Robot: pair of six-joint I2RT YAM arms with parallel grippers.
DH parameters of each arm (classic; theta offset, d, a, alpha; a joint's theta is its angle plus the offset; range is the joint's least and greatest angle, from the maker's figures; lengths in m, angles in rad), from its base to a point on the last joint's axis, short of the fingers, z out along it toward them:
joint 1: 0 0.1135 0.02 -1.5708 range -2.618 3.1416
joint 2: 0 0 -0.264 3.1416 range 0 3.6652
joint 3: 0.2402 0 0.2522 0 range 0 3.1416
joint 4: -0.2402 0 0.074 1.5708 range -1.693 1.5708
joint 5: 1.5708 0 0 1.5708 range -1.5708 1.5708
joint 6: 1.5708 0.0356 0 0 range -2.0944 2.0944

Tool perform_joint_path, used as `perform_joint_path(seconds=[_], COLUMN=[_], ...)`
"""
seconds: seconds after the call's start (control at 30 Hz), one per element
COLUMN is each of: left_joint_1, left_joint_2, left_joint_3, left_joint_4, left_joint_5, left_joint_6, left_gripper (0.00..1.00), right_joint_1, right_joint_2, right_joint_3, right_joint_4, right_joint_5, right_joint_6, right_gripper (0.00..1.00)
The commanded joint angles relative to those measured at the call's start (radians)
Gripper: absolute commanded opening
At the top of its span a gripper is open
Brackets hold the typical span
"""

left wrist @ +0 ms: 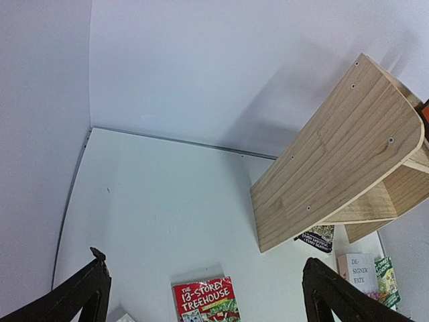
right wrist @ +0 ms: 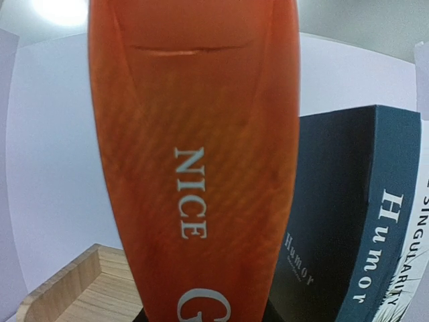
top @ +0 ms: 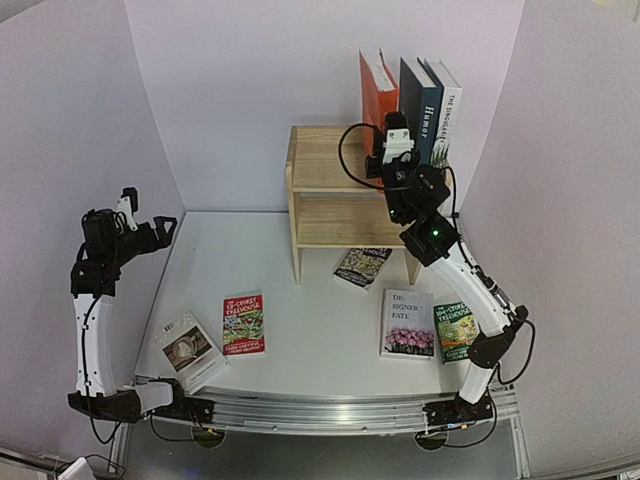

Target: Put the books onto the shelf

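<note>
Three books [top: 421, 100], one apparently in right gripper [top: 394, 125].

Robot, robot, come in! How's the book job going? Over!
Left gripper open, hanging clear. Right gripper shut on orange book, upright atop shelf. Five books lying on table. Nothing blocking shelf. Over.

Matt light-wood shelf [top: 325, 155]; glossy orange book [right wrist: 194, 168]

3 books stand upright on the shelf [top: 330, 215] top: orange book [top: 376, 85], dark teal book [top: 418, 100], white book [top: 451, 108]. Right gripper [top: 397, 140] grips the orange book. 5 further books [top: 244, 324] lie flat on the table [top: 310, 345].
</note>
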Motion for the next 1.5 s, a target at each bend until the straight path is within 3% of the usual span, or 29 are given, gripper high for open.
perform_joint_path(seconds=[0.0,0.43,0.63,0.73,1.47], left_joint_1=[0.001,0.001,0.001,0.001,0.001], left_joint_2=[-0.017,-0.021,-0.024,-0.027,-0.032], left_joint_3=[-0.012,-0.032,-0.041,-0.051,-0.089], left_joint_4=[0.042,0.057,0.060,0.064,0.076], left_joint_5=[0.017,0.040,0.047,0.050,0.080], left_joint_6=[0.009,-0.012,-0.012,-0.017,-0.025], left_gripper=[1.00,1.00,1.00,1.00,1.00], right_joint_1=[-0.074,-0.144,-0.144,-0.145,-0.110], right_joint_2=[-0.008,0.026,0.020,0.008,-0.127], right_joint_3=[-0.027,-0.047,-0.057,-0.071,-0.267], right_joint_4=[0.089,0.089,0.091,0.096,0.206], right_joint_5=[0.015,0.022,0.005,0.000,0.005], right_joint_6=[0.057,0.115,0.125,0.133,0.168], right_gripper=[0.26,0.29,0.51,0.56,0.57])
